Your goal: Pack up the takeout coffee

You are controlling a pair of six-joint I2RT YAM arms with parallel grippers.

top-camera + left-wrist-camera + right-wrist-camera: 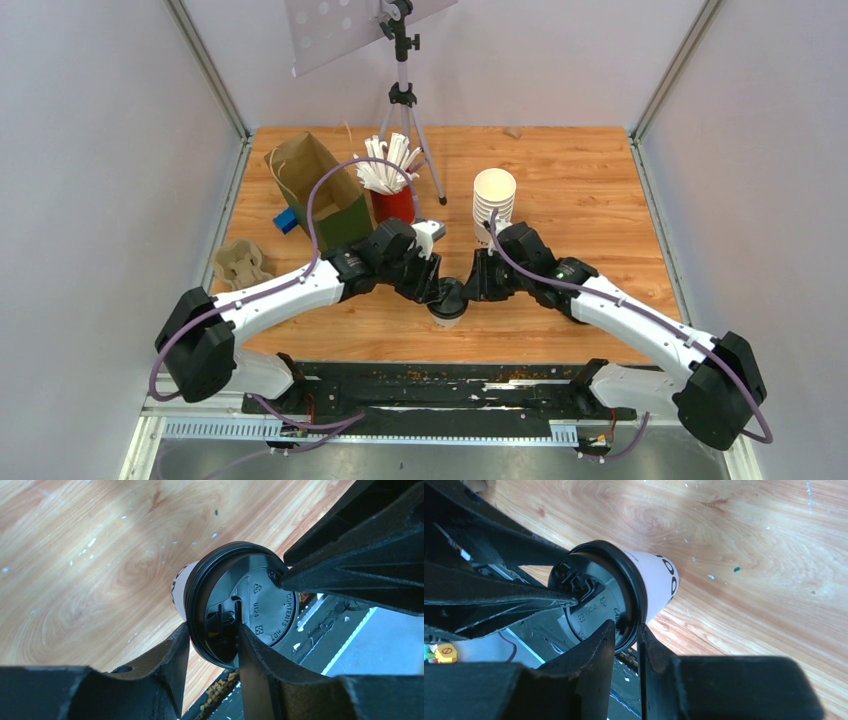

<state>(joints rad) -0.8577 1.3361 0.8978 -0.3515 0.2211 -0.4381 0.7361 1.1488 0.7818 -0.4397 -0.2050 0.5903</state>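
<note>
Left jaws: are partly open at the rim of the black lid (pixel 250 595), with one of the fingers (pixel 172 652) lying outside the rim and the other pressing on the lid's top.
Right jaws: are slightly open at the same rim from the opposite side, the fingers (pixel 599 645) sitting close together with the rim between them.
Takeout coffee: the white paper cup (pixel 656 577) is sitting between the two arms, near the front edge of the counter (pixel 580 180), wearing its lid.
Axis: is seemingly running about upright, lid toward both jaws, body pointing away to the wood.
Nearer arm: neither; both are touching the lid.
Views: the wrist cameras are showing the fingertips on the lid, which the top camera is hiding under the wrists. No view is showing whether the base is resting on the wood.
Farther back: the brown paper bag (pixel 325 195) is standing open behind the left arm, so the carry is probably heading back and left. The red cup of straws (pixel 393 205) and the stack of cups (pixel 493 205) are standing beyond.
</note>
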